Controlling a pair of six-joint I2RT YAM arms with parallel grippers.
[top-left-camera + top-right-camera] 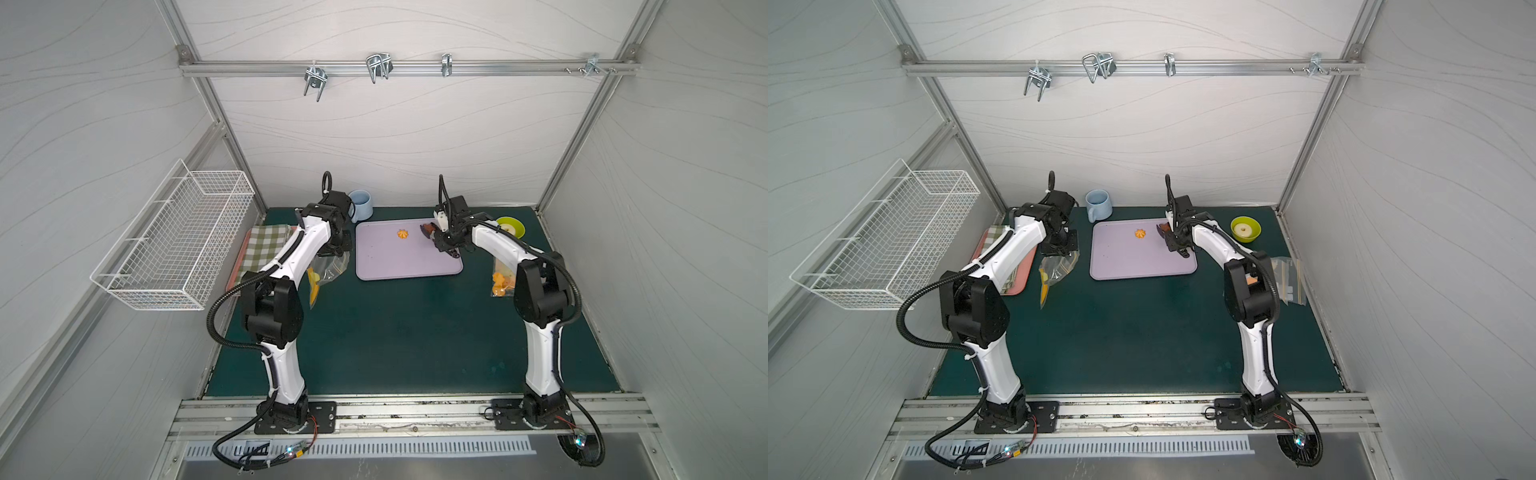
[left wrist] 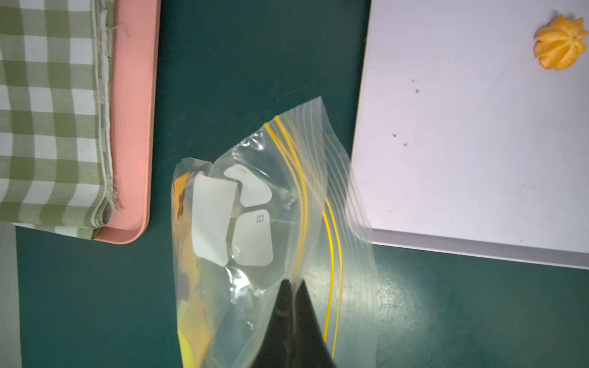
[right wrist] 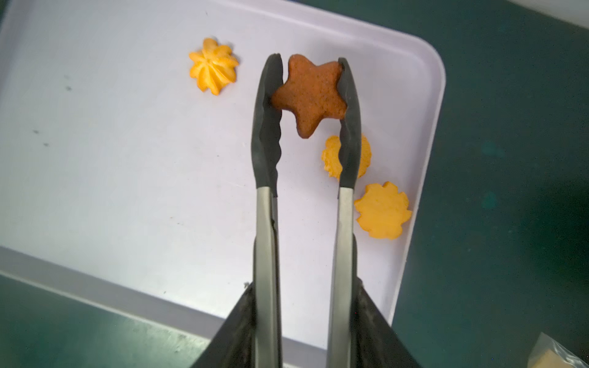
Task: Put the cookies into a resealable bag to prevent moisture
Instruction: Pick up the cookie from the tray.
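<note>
My left gripper (image 2: 294,282) is shut on the rim of the clear resealable bag (image 2: 255,223) by its yellow zip lines. The bag hangs to the green mat left of the lilac tray (image 1: 399,266). My right gripper (image 3: 302,286) is shut on metal tongs (image 3: 266,223). Their black tips pinch a dark brown star cookie (image 3: 310,92) just above the tray. An orange swirl cookie (image 3: 214,65) lies on the tray, and it shows in both top views (image 1: 402,235). Two flat orange flower cookies (image 3: 382,212) lie near the tray's corner; a tong arm partly hides one.
A pink tray with a green checked cloth (image 1: 266,249) lies left of the bag. A blue mug (image 1: 360,203) and a green bowl (image 1: 510,226) stand at the back. Another bag holding orange pieces (image 1: 500,282) lies by the right arm. A wire basket (image 1: 174,245) hangs on the left wall.
</note>
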